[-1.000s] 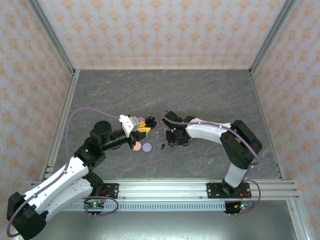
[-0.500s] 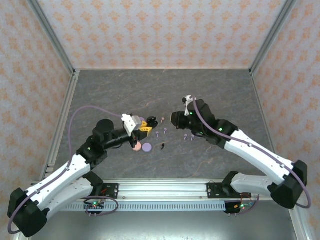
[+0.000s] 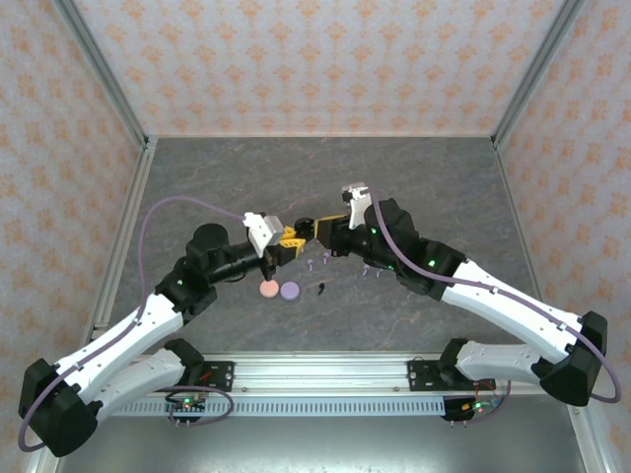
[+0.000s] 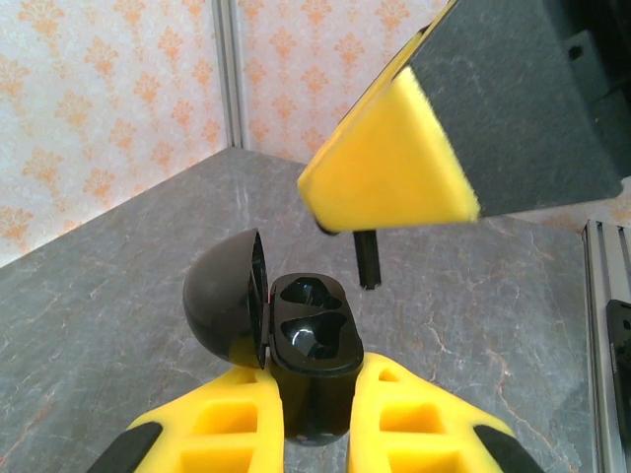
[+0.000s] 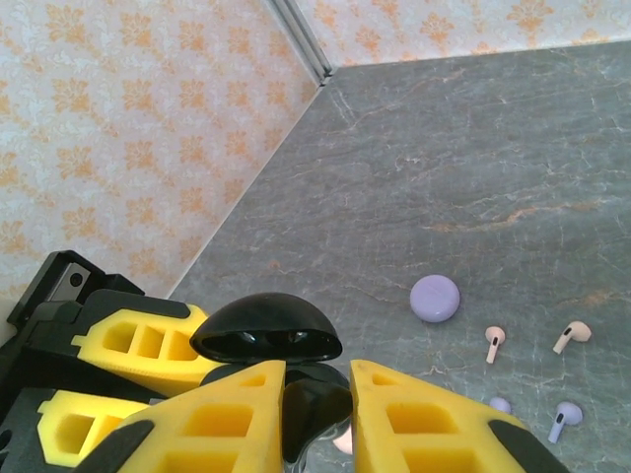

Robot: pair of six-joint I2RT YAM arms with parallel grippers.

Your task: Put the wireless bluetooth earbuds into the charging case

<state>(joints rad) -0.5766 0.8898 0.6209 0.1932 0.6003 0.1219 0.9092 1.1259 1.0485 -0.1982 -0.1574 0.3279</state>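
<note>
The black charging case (image 4: 311, 335) stands open with its lid (image 5: 266, 332) swung back and both sockets empty. My left gripper (image 4: 314, 370) is shut on the case's body, above the table's middle (image 3: 286, 244). My right gripper (image 5: 317, 370) is shut on a black earbud (image 5: 315, 409), whose stem (image 4: 367, 261) hangs just above and beyond the case's far socket, apart from it. In the top view the right gripper (image 3: 315, 233) meets the left one tip to tip. Another black earbud (image 3: 321, 289) lies on the table.
A pink disc (image 3: 267, 289) and a purple disc (image 3: 289, 291) lie under the left wrist. Another purple disc (image 5: 435, 298), two pink earbuds (image 5: 493, 340) and purple earbuds (image 5: 560, 419) lie past the grippers. Patterned walls with metal posts enclose the grey table (image 3: 424, 187).
My right arm has lifted off the table and swung left, bringing the black earbud up to the open case. The left gripper has shifted slightly right with the case.
</note>
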